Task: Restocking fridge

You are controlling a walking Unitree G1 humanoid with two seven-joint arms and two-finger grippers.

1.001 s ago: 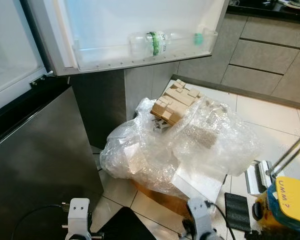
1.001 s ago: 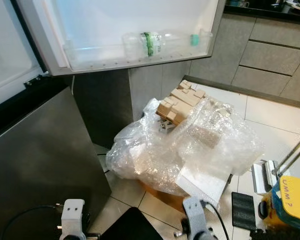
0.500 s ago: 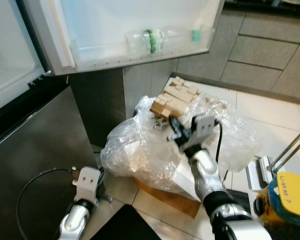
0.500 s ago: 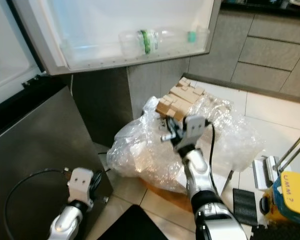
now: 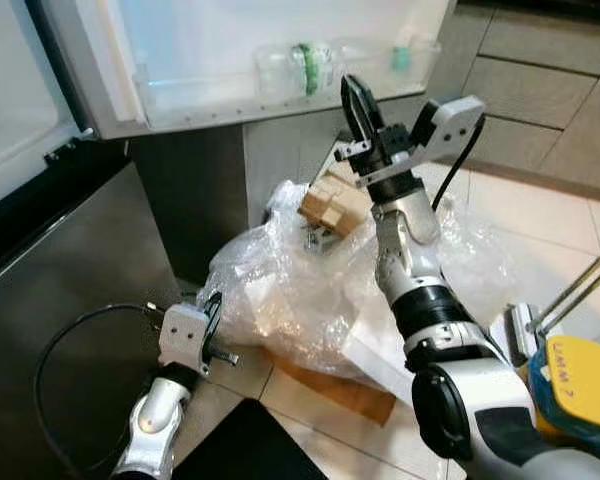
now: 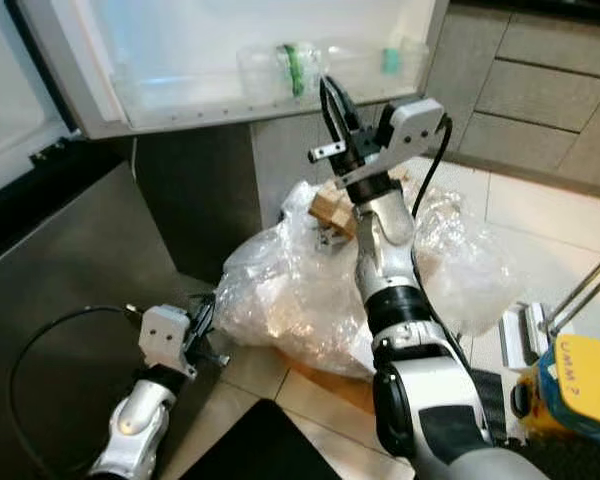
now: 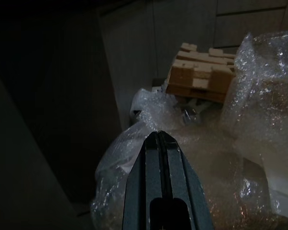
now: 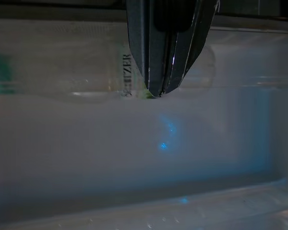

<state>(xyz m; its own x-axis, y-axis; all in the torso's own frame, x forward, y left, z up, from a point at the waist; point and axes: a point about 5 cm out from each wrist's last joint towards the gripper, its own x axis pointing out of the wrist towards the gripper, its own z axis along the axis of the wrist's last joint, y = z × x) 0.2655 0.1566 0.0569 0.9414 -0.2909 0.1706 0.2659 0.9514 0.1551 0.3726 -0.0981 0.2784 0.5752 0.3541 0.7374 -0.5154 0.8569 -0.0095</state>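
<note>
Your right gripper is raised at upper centre of the frame, fingers pressed together and empty, its tip just below the clear bottle lying on its side in the fridge door shelf. Your left gripper is clenched too, low at lower left beside the bubble-wrap heap.

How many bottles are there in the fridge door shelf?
1. A clear bottle with a green label lies on its side in the door shelf, just beyond the right gripper. None else visible.

The left gripper, jaws closed, points at crumpled bubble wrap with a cardboard piece beyond it.
</note>
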